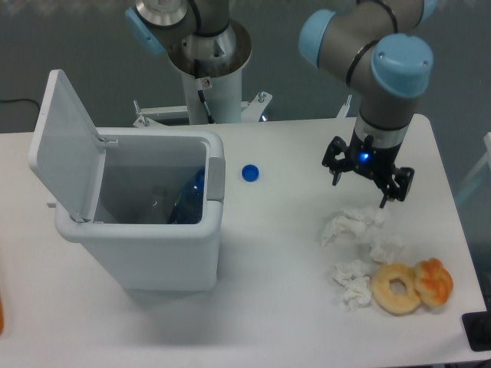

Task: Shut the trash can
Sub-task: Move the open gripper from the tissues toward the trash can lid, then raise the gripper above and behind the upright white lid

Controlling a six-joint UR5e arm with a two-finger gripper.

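While the trash can [142, 222] stands at nine o'clock on the surface [268, 307] with its thin, stiff lid [65, 149] upright, a light push at the lid's free top edge should suffice; the gripper [367, 178] hovers well apart at three o'clock, fingers spread, empty.

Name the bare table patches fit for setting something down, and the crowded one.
Bare: between the trash can and the crumpled tissues, and the front strip below. Crowded: right front, with crumpled tissues and pastries under the gripper.

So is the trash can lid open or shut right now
Open: the lid stands raised at the trash can's left side, interior exposed.
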